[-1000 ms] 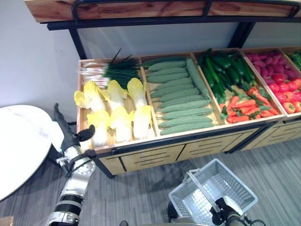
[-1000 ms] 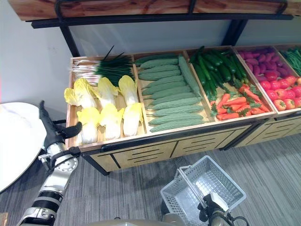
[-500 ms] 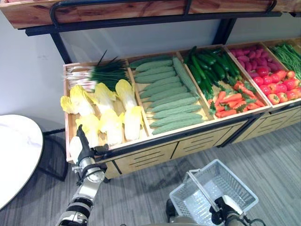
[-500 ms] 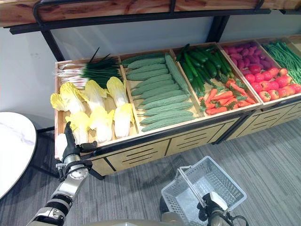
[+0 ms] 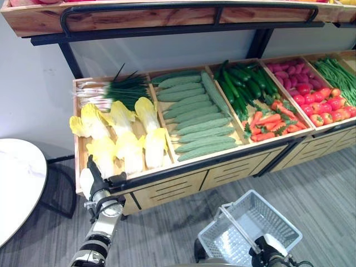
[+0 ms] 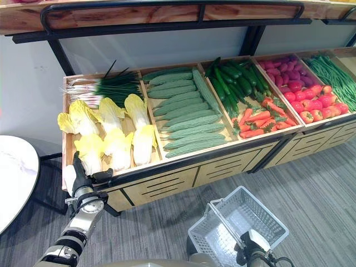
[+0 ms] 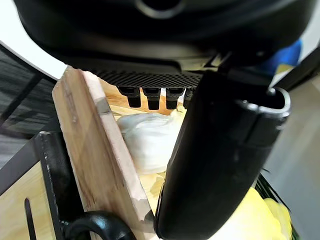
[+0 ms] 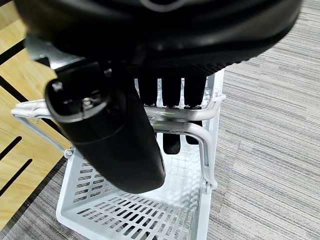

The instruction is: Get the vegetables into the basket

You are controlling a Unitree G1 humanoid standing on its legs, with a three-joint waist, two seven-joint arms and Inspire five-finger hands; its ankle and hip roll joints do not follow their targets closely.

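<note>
you are reaching: your left hand (image 5: 93, 179), fingers straight, sits at the wooden crate's front-left corner beside the pale yellow-white cabbages (image 5: 131, 149); next, grasp one. right hand (image 8: 165, 95) fingers curl round the light grey plastic basket's (image 5: 250, 225) handle.

The left arm (image 5: 99, 233) is silver-grey with dark ribbed bands and a round metal joint at the wrist, ending in a dark left hand (image 5: 95, 177) whose back wears a white cover (image 5: 85, 181). The right hand (image 8: 165, 95) is black too — thick rounded thumb with a small screw at its base, slim fingers (image 8: 171, 92) in a row.
</note>
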